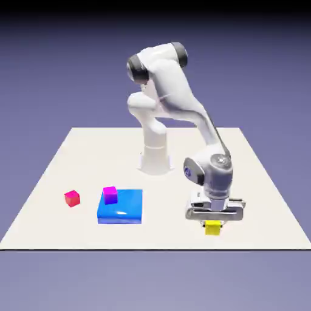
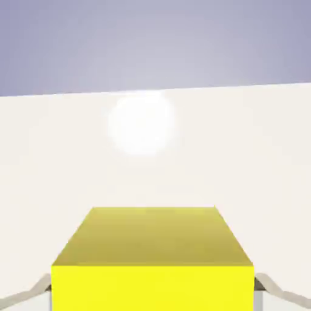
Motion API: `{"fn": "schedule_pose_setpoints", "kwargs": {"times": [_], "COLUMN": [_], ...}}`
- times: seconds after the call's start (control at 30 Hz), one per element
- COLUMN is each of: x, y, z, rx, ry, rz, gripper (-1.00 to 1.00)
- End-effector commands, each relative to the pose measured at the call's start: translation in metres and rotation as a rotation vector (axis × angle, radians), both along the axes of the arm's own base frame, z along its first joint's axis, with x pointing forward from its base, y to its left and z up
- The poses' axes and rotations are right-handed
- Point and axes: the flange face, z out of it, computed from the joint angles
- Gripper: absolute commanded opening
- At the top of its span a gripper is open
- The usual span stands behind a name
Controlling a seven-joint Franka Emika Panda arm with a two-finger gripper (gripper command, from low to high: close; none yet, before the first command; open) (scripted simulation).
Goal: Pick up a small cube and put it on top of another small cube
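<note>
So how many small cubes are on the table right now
3. The small red cube sits alone toward the exterior view's left; the small magenta cube rests on the flat blue block; the small yellow cube lies between the gripper fingertips. None looks hidden.

So there's a flat blue slab (image 1: 120, 208) lying on the pale tabletop (image 1: 255, 182), well off toward the exterior view's left of the jaws, with plain blue-violet backdrop behind everything.

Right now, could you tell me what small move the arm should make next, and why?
Probably lift the yellow cube. The hand view shows the cube large between the fingertips, which flank its sides, and the exterior view has the claw low over it.
</note>
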Motion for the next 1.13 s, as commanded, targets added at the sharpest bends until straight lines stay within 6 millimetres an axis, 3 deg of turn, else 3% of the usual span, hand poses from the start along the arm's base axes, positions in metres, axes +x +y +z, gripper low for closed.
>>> {"fn": "schedule_pose_setpoints", "kwargs": {"times": [0.0,0.13,0.27,0.43,0.57,0.63,0.8,0.83,0.87,0.9,1.07,1.1], "x": [0.002,0.002,-0.02,-0.074,-0.134,-0.139,-0.14,-0.14,-0.14,-0.14,-0.139,-0.139], "y": [-0.021,-0.127,-0.226,-0.331,-0.395,-0.399,-0.393,-0.393,-0.393,-0.393,-0.399,-0.399], "z": [0.007,0.029,0.055,0.089,0.113,0.115,0.047,0.046,0.046,0.046,0.114,0.115], "rx": [-0.015,-0.071,-0.093,-0.07,-0.008,-0.001,-0.001,-0.001,-0.001,-0.001,-0.001,-0.001], "ry": [0.002,0.012,0.018,0.015,0.003,0.001,0.001,0.001,0.001,0.001,0.001,0.001], "rz": [-0.05,-0.33,-0.622,-0.994,-1.291,-1.315,-1.315,-1.315,-1.315,-1.315,-1.315,-1.315], "gripper": [-1.0,-1.0,-1.0,-1.0,-1.0,-1.0,-1.0,-1.0,1.0,1.0,1.0,1.0]}}
